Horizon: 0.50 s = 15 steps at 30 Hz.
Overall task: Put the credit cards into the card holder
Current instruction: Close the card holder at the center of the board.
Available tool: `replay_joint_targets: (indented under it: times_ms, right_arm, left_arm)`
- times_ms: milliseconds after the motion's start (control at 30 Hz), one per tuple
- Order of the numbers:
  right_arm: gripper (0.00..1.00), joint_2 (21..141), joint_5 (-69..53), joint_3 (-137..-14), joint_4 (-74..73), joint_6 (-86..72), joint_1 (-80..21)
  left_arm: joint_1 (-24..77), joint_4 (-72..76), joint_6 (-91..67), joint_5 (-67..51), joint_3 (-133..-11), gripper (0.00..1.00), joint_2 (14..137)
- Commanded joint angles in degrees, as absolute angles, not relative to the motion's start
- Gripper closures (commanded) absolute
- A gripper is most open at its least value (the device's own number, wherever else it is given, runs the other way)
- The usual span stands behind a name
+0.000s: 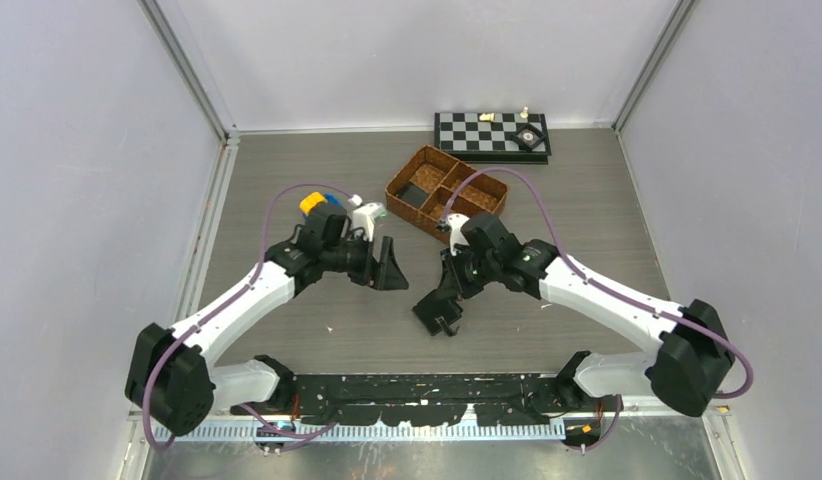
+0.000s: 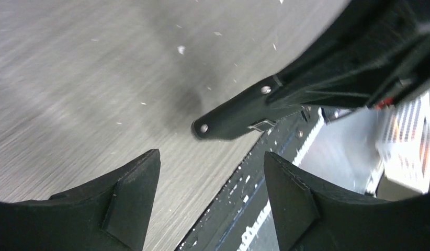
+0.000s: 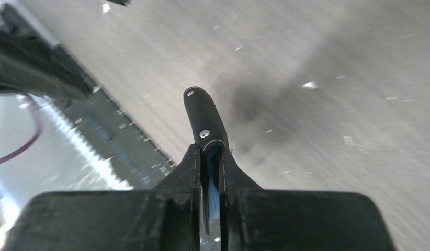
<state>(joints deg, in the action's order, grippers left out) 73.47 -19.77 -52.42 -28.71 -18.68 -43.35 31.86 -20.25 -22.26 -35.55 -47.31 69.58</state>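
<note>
My right gripper is shut on the card holder, a black leather wallet that hangs folded from it just above the table's middle front. In the right wrist view the card holder's snap tab sticks out past the right gripper, and a bluish sleeve edge shows between the fingers. My left gripper stands open just left of the wallet, holding nothing. The left wrist view shows the card holder's tab beyond the left gripper, apart from it. The credit cards are out of view.
A brown wicker divided basket sits behind the right arm, with a chessboard at the back wall. Yellow, blue and white objects lie behind the left wrist. A black rail runs along the near edge.
</note>
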Motion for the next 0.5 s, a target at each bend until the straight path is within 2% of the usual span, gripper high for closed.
replay_joint_targets:
  times_ms: [0,200,367,400,467]
  right_arm:
    - [0.99,68.39,8.43,-54.71,-26.06,-14.16,-48.55]
    - [1.00,71.74,32.29,-55.03,-21.01,-4.40,-58.94]
    - [0.99,77.82,42.90,-55.50,-18.80,2.60,-66.45]
    - [0.97,78.88,43.76,-55.71,-19.05,3.01,-67.61]
    - [0.83,80.67,43.45,-56.32,-20.83,1.98,-69.60]
  left_arm:
    - [28.23,-21.40,-28.18,-27.69,-46.02,0.25,64.90]
    - [27.51,-19.35,-34.27,-25.78,-44.65,0.25,64.73]
    - [27.41,-16.65,-37.27,-24.78,-42.35,0.25,65.74]
    - [27.34,-16.47,-37.72,-24.14,-41.95,0.25,65.74]
    - [27.29,-16.31,-38.78,-22.19,-40.97,0.25,65.66]
